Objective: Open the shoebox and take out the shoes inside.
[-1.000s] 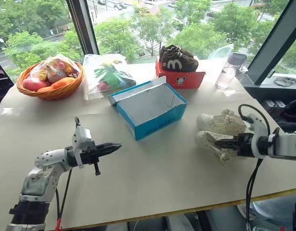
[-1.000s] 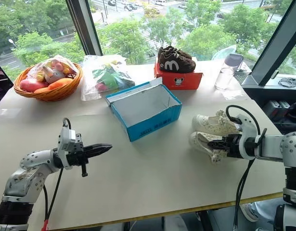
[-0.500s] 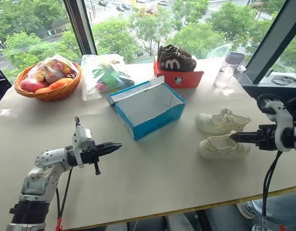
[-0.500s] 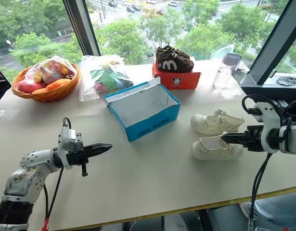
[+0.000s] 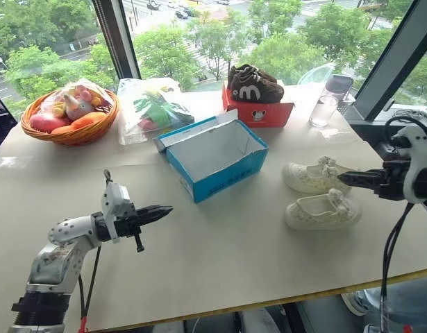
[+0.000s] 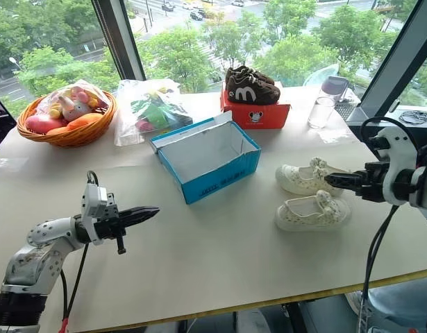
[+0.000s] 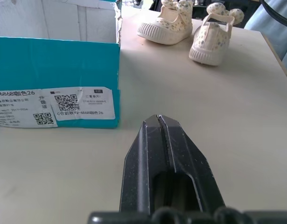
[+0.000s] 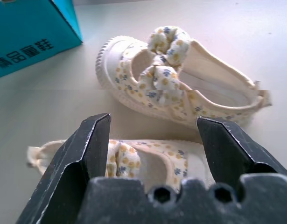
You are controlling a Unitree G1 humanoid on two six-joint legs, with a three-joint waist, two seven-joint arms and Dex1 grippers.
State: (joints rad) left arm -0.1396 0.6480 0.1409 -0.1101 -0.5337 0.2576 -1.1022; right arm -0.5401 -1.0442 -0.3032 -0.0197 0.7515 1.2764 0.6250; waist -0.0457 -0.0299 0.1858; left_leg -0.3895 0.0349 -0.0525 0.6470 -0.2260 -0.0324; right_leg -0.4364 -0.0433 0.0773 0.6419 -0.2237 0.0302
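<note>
Left gripper [image 5: 166, 209], black two-finger, sits nearest over bare beige tabletop [image 5: 234, 257], fingers pressed together, nothing between them, pointing level toward the box. Right gripper [image 6: 332, 179] hovers at the right edge, above and just beside the shoes, jaws spread wide, empty; right wrist view looks between the two fingers [image 8: 87, 144] down at both shoes.

Pair of small cream-white children's shoes with floral print, straps and bows [image 5: 321, 211]: both out of the box, on the table, right of it. Both upright on their soles, side by side, toes pointing opposite ways, apart from each other. Far one [image 5: 317, 176] is just under the right gripper tips.

Bright blue rectangular cardboard shoebox with white interior [image 5: 220, 159]: mid-table, open, looks empty inside, white label with QR code on the near end. Lid hangs off the far long side.

Behind it: smaller red-orange box [image 5: 259, 111] with dark brown sneakers with a white "m" [image 5: 255, 84] on top. Left of that, clear plastic bag with green and red contents [image 5: 152, 107], then woven wicker basket [image 5: 73, 132] holding soft toys. Far right: clear drinking glass [image 5: 323, 111] and a lidded clear jar [image 5: 340, 90] by the window.
</note>
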